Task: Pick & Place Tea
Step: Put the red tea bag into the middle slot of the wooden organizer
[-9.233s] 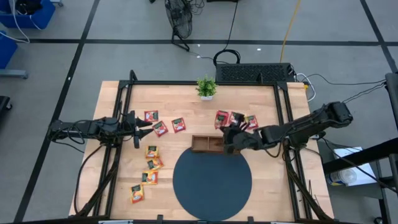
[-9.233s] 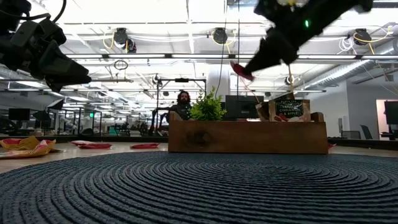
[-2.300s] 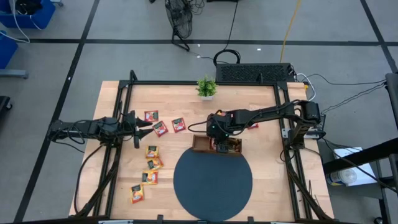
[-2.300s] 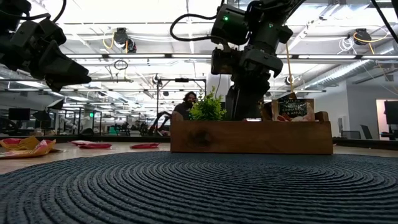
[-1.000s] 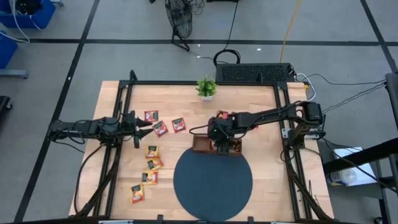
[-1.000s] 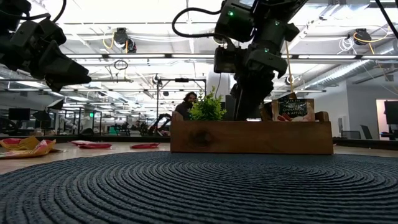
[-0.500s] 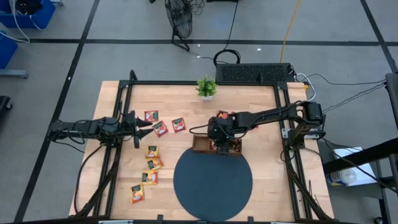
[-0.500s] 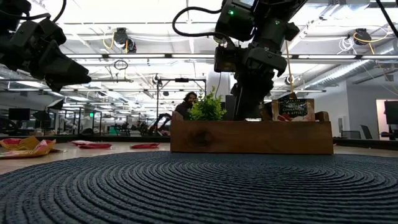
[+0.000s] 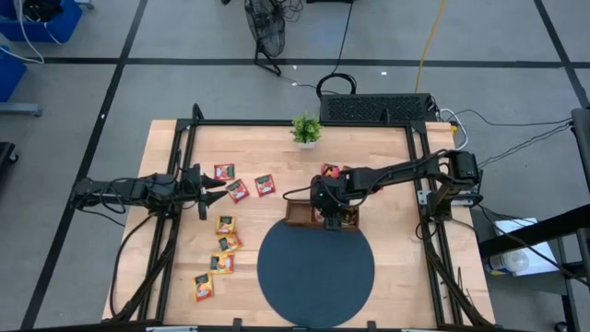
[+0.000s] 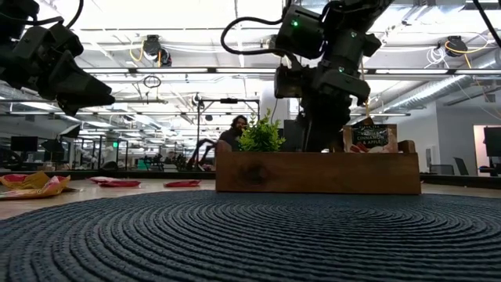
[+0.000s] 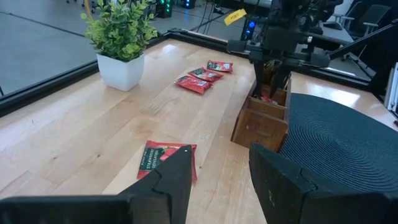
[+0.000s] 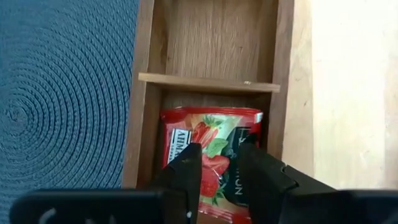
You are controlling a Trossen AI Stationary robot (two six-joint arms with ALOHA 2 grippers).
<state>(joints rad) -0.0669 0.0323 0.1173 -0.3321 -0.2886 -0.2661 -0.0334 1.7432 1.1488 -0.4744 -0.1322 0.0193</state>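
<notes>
Lying in wooden tray [image 12: 144, 124], glossy red tea sachet [image 12: 211, 134], fruit print

Red sachet [image 12: 211, 152] in brown wooden tray [image 12: 146, 112]; dark blue spiral-woven mat [image 9: 315, 269]; green plant [image 9: 305, 128]

Right tool [image 12: 219, 163] pointing down, left tool [image 11: 219, 169] parted, idle

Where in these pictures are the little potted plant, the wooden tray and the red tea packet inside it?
potted plant [image 11: 119, 28]: left wrist view, on its leaves.
wooden tray [image 12: 208, 83]: right wrist view, on its inner divider.
red tea packet [image 12: 211, 134]: right wrist view, on its printed face.
</notes>
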